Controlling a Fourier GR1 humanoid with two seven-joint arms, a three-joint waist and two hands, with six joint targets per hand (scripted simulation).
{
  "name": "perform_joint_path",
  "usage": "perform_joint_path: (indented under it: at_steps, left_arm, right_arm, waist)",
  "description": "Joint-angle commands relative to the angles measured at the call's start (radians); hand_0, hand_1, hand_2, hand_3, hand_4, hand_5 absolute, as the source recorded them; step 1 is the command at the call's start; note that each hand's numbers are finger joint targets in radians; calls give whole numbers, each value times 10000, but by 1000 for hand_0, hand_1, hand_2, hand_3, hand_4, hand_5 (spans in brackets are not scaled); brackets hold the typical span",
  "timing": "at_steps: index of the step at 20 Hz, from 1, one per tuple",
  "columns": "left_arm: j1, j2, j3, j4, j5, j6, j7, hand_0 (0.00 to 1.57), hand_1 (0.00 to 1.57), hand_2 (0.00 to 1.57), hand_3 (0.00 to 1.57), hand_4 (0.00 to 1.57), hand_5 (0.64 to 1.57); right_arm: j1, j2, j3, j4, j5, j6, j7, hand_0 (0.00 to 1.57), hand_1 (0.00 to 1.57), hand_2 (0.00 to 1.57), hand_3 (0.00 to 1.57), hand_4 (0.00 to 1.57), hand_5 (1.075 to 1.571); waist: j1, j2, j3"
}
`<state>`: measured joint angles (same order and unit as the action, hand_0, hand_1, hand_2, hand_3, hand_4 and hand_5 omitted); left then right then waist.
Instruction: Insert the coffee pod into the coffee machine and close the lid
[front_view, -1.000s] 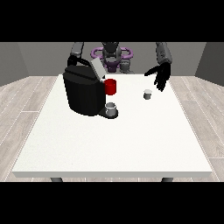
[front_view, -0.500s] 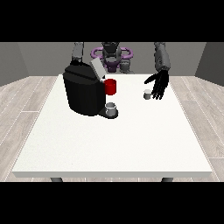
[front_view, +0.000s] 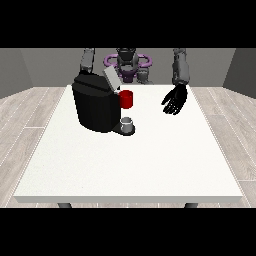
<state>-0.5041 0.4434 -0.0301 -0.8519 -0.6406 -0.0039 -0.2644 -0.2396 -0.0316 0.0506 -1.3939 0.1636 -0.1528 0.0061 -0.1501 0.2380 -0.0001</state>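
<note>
Black hand at the view's right: hanging right of centre in the upper frame, fingers spread and pointing down toward the white table; it is not visibly holding anything.
Coffee pod: not showing anywhere now; it may be lying hidden under that hand, but I cannot tell.
Coffee machine: standing at upper left of the frame, well apart from the hand, to its left in the frame.
Lid: tilting up, open, on top of the machine.
Red part: sitting on the machine's side facing the hand.
Small grey cup: sitting on the machine's base.
Other hand: hiding behind the machine, fingers unseen.
Nearer hand: judging by position, the one at the view's right is closer to the machine's open side.
</note>
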Motion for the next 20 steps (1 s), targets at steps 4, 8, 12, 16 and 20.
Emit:
perform_joint_path:
  at_steps: [4,8,12,16,20]
  left_arm:
    - [-380,38,-692,926,-1469,532,-12,826,826,998,857,340,1571]
    - [-513,199,-945,1361,-1999,131,289,757,757,928,769,348,1571]
    - [-570,628,-688,1824,-2093,65,-753,760,760,978,856,400,1571]
    - [-802,118,-828,1966,-2285,-343,-535,1036,1036,1121,1006,395,1571]
    - [-1395,-211,-374,2120,-1922,-655,-411,1277,1277,1311,1244,496,1571]
  right_arm:
    - [-310,300,304,286,-109,-307,-76,0,0,0,0,0,1571]
    - [-209,200,-92,596,-215,60,-610,0,0,0,0,0,1571]
    - [90,102,-298,985,-303,78,-945,0,0,0,0,0,1571]
    - [-58,123,-76,1116,437,-663,12,0,0,0,0,0,1571]
    - [-379,-375,-438,1072,60,-24,565,0,0,0,0,0,1571]
  waist:
    - [5,189,-1]
    - [-210,192,1]
    - [41,148,-2]
    - [273,-608,-1]
    - [41,-790,-1]
